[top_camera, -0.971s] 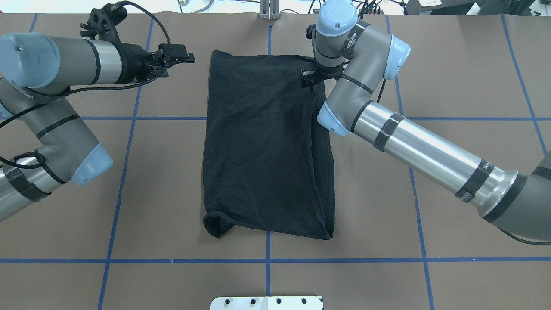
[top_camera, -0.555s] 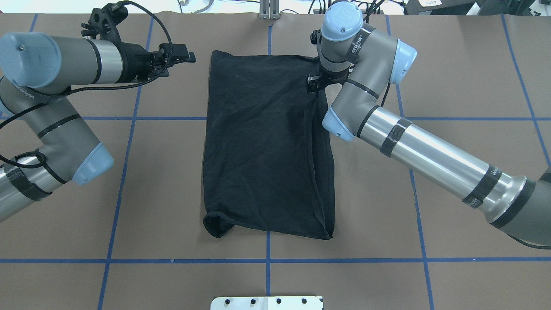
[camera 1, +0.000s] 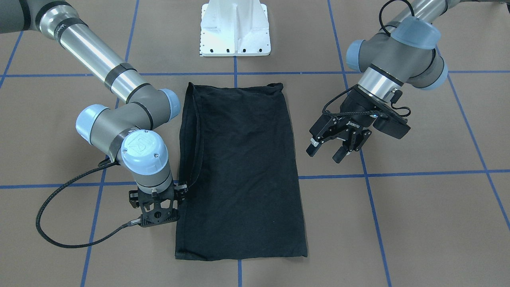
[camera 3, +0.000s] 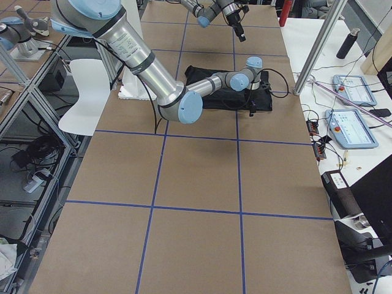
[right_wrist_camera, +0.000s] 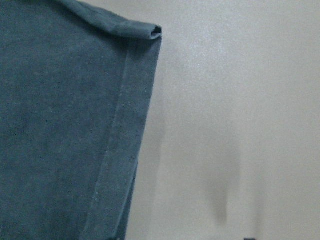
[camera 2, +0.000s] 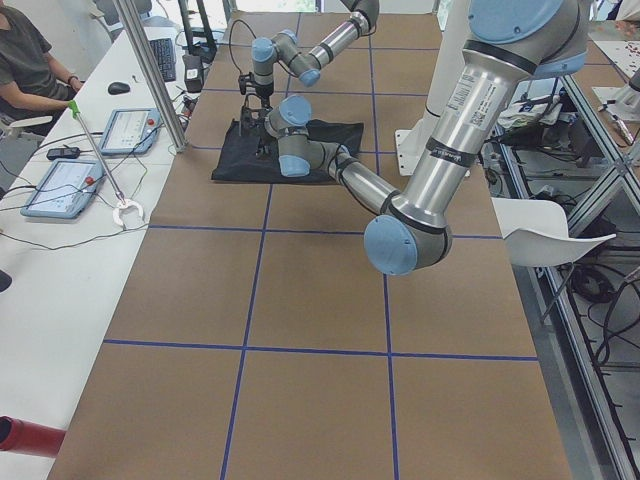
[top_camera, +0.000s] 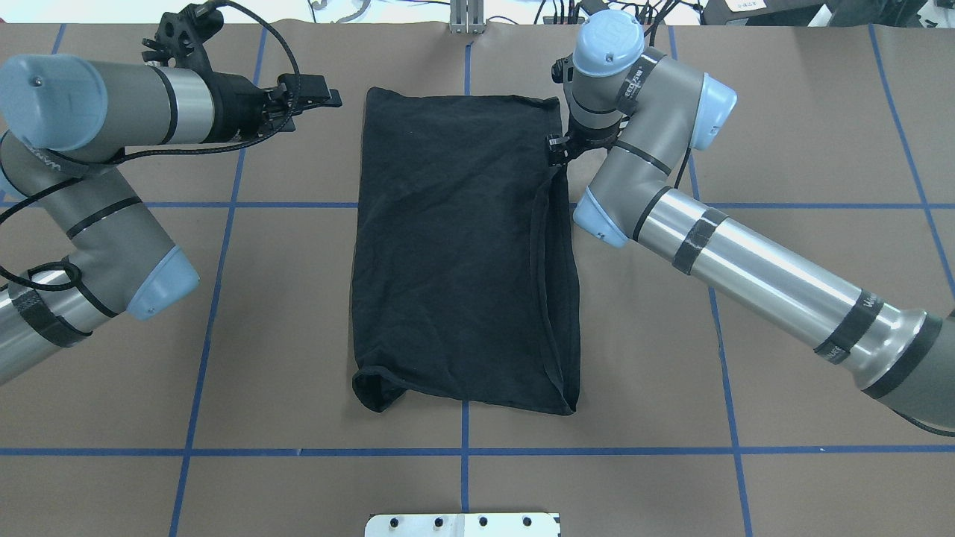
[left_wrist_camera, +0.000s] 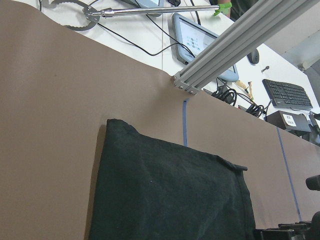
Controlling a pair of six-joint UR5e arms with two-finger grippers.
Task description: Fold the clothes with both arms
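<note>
While the left end effector (camera 1: 324,154), marked ROBOTIQ, hangs open, the right end effector (top_camera: 556,149) is open too.

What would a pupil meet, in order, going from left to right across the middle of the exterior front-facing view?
Right pincer → black T-shirt → left pincer. The white pedestal base stands above the T-shirt in this view, so it is left out of the order.
</note>
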